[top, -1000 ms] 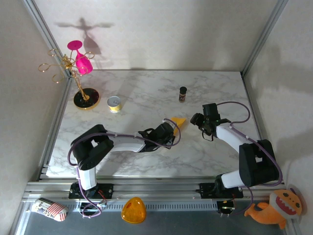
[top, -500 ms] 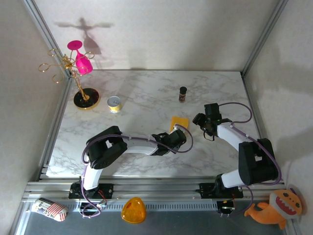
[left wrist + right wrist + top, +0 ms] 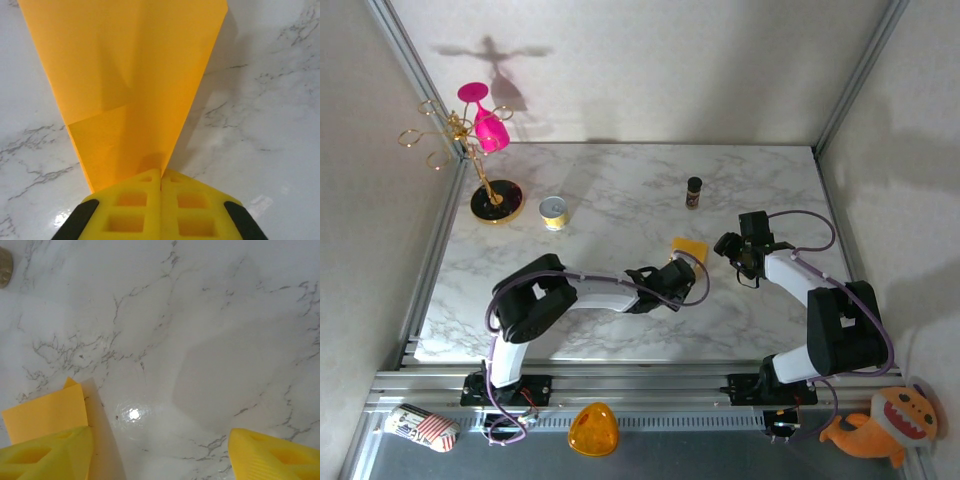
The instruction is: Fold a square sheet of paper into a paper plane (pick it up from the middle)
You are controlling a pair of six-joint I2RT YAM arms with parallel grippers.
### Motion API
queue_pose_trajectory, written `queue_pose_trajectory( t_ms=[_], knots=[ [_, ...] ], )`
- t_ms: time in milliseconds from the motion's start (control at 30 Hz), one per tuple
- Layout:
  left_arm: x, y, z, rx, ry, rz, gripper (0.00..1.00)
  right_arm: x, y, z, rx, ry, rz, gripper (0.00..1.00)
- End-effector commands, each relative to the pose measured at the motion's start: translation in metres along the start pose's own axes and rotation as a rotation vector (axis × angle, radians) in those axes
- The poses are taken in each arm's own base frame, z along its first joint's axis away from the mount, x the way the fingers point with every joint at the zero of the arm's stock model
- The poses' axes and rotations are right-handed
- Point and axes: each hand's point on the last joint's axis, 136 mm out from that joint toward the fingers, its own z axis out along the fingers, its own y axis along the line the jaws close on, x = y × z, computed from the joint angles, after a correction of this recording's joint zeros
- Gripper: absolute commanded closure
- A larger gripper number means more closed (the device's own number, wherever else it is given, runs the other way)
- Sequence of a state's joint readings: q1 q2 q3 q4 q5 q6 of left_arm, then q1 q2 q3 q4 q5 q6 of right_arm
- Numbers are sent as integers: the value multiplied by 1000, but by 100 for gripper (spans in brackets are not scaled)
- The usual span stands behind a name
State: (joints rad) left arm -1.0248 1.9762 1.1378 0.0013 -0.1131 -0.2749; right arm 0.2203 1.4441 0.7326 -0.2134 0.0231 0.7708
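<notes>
The square sheet of paper, orange-yellow and folded into a creased wedge, stands up off the marble table right of centre. My left gripper is shut on its narrow lower end. From the left wrist the paper fans out wide away from the closed left gripper. My right gripper hovers just right of the paper, open with nothing between its fingers. In the right wrist view a corner of the paper sits beside one of the fingers of the right gripper.
A small dark bottle stands behind the paper. A yellow tin and a gold rack with a pink glass are at the back left. An orange dome, a striped toy and a plush lie below the front rail.
The left arm has swung its elbow to the right and turned the paper, which showed as a point towards the right and now shows as a squarish patch. The right arm has hardly moved.
</notes>
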Motion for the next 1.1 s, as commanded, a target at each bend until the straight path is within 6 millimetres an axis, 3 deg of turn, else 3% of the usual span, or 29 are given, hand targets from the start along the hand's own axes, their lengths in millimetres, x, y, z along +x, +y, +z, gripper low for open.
queue_pose_trajectory(
  t_ms=[0,167,600,867,1067],
  knots=[
    [-16,-3,-17,143,-34,-115,100,7,-6,4,8,30,5,27],
    [-21,7,-23,265,-59,-248,100,12,2,6,-41,55,-25,28],
    [-23,29,-33,504,-122,-573,100,48,64,5,-362,181,-252,32],
    [-21,39,-36,550,-156,-674,100,79,95,16,-396,281,-397,34],
    [-14,45,-32,534,-148,-699,100,89,105,26,-354,302,-457,34]
  ],
)
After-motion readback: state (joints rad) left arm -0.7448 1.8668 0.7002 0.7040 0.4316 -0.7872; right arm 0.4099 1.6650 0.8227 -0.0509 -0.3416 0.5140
